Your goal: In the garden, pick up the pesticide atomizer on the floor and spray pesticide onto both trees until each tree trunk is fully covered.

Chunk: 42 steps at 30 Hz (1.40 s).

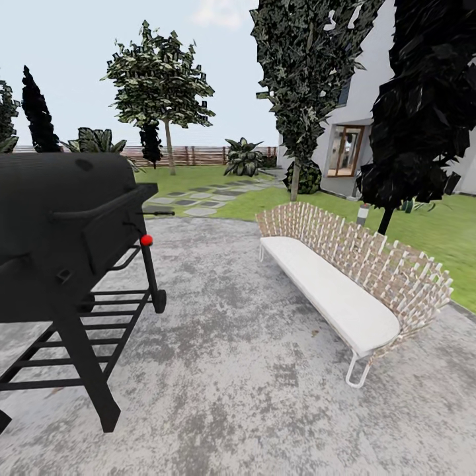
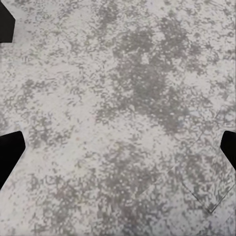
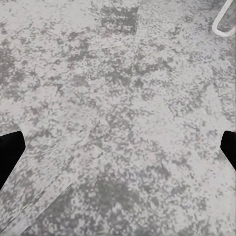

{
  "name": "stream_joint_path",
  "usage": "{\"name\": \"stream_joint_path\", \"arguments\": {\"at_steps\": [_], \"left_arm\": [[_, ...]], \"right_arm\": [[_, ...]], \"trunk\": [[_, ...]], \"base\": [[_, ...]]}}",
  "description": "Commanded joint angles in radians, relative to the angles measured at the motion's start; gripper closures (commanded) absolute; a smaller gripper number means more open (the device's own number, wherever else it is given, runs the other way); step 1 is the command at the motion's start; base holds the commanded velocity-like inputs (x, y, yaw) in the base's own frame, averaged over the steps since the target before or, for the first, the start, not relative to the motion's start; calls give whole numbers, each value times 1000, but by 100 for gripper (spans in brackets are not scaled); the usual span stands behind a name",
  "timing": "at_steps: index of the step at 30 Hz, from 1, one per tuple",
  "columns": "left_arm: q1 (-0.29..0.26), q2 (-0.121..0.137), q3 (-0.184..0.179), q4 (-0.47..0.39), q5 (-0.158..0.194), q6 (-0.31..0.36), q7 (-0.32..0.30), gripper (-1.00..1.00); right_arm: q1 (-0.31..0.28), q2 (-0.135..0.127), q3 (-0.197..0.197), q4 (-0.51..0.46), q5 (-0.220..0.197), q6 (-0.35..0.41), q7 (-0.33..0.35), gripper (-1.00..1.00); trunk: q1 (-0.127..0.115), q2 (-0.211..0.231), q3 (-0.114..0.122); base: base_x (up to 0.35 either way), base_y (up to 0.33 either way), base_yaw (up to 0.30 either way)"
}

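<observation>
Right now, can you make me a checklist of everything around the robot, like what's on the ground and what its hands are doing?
Surface: mottled grey paved patio, bare under both wrists.
Job's things: atomizer and pesticide, nothing seen; thin-trunked trees stand ahead on the lawn.
Clutter: black grill on the robot's left, woven bench with a white seat on its right; one white bench leg near the right wrist.
Grippers: left gripper and right gripper hold nothing, jaws wide apart above the paving.
Cables: nothing seen.
Surroundings: wooden fence, stepping stones, white house.
</observation>
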State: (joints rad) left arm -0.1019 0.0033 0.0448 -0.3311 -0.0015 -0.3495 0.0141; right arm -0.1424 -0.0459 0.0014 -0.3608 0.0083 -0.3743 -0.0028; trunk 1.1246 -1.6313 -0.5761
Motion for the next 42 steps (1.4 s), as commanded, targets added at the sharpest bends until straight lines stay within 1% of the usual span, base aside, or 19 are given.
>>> {"name": "stream_joint_path", "arguments": {"at_steps": [1, 6, 15, 34, 42], "left_arm": [[0, 0, 3, 1, -1, -3, 1, -100], [0, 0, 9, 1, -1, -3, 1, -100], [0, -1, 10, 1, -2, -3, 1, -100], [0, -1, 10, 1, -2, -3, 1, -100], [0, -1, 10, 1, -2, -3, 1, -100]], "right_arm": [[-1, 0, 0, 1, 1, -3, 0, -100], [-1, 0, 0, 0, 1, -3, 0, -100], [-1, 1, 1, 3, 1, -2, 0, -100], [-1, 1, 2, 3, 1, -2, 0, -100], [-1, 1, 2, 3, 1, -3, 0, -100]], "trunk": [[4, -8, -4], [23, -43, -20], [58, -106, -49], [130, -239, -131], [161, -295, -158]], "base": [[0, 0, 0], [0, 0, 0], [0, 0, 9], [0, 0, 145], [0, 0, 38]]}}
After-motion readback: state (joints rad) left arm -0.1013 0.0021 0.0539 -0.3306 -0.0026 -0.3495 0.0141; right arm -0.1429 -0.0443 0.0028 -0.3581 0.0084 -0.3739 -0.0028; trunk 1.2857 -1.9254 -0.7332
